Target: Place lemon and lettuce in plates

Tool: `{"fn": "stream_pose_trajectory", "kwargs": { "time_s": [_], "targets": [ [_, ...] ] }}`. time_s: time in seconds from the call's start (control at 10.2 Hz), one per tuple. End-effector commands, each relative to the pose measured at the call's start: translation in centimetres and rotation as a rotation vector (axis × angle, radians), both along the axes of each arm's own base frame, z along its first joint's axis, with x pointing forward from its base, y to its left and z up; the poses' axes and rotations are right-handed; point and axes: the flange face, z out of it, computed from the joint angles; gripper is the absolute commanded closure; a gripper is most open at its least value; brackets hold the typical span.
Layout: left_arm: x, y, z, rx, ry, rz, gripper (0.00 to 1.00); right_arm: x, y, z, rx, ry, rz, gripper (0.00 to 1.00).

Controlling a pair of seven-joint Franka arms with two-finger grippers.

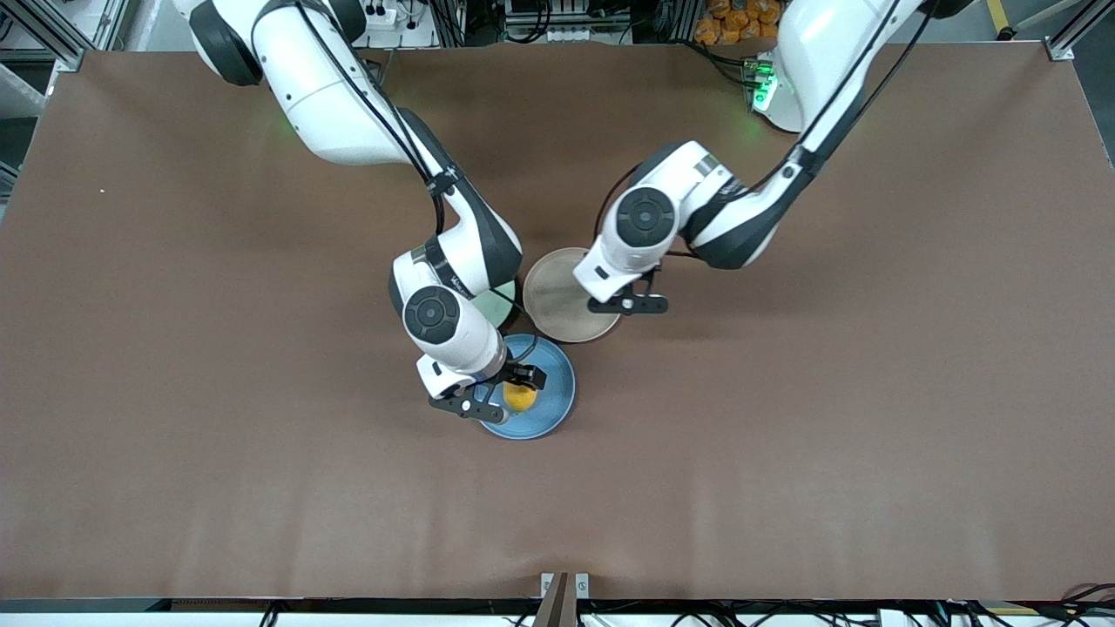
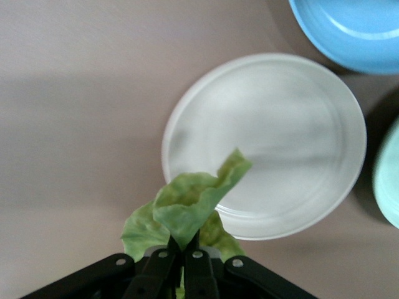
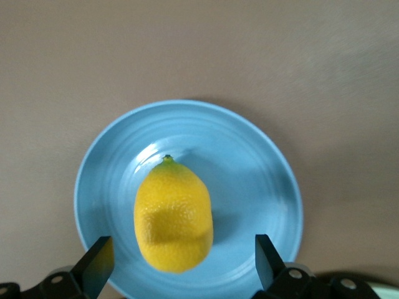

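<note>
Lemon (image 3: 173, 217) lies on blue plate (image 1: 557, 396), right tool (image 3: 181, 258) spread wide above it. Left tool (image 2: 184, 265) pinches lettuce (image 2: 187, 212) over beige plate (image 2: 293, 124).

Three plates are counted on the desk (image 1: 174, 348): one blue plate (image 1: 557, 396), one beige plate (image 1: 557, 300) and one mint green plate (image 1: 498, 306). One lemon (image 1: 520, 397) and one lettuce leaf (image 2: 187, 208) are counted. Two grippers are counted, the left gripper (image 2: 185, 268) and the right gripper (image 3: 181, 265).
</note>
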Motion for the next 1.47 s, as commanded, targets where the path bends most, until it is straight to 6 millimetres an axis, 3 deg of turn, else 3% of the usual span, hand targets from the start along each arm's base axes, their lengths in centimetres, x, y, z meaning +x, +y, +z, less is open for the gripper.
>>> {"fn": "stream_pose_trajectory", "kwargs": {
  "time_s": [0.0, 0.2, 0.39, 0.59, 0.69, 0.88, 1.18, 1.37],
  "targets": [
    [-1.1, -2.8, -1.6, 0.002, 0.026, 0.018, 1.00, 1.9, -5.0, 5.7, 0.032, 0.044, -0.007, 0.00],
    [-0.6, -3.8, -2.6, -0.024, 0.021, 0.049, 1.00, 2.1, -11.4, 9.3, 0.020, 0.104, 0.123, 0.00],
    [0.5, -4.0, -3.0, -0.038, -0.034, 0.127, 0.00, 1.2, -18.2, 11.4, 0.016, 0.113, 0.188, 0.00],
    [1.5, -3.8, -3.0, -0.032, -0.068, 0.146, 0.00, -0.1, -25.8, 11.1, -0.085, 0.141, 0.233, 0.00],
    [2.1, -3.3, -2.7, -0.029, -0.079, 0.153, 0.00, -0.6, -28.2, 11.2, -0.103, 0.147, 0.255, 0.00],
    [6.0, 0.8, -1.1, -0.002, -0.141, 0.221, 0.00, -1.7, -33.9, 11.7, -0.132, 0.155, 0.280, 0.00],
    [12.0, 6.8, 1.6, 0.029, -0.242, 0.322, 0.00, -4.5, -39.8, 14.2, -0.130, 0.147, 0.292, 0.00],
    [14.9, 10.5, 3.9, 0.042, -0.302, 0.341, 0.00, -5.7, -40.5, 17.7, -0.143, 0.117, 0.288, 0.00]
  ]
}}
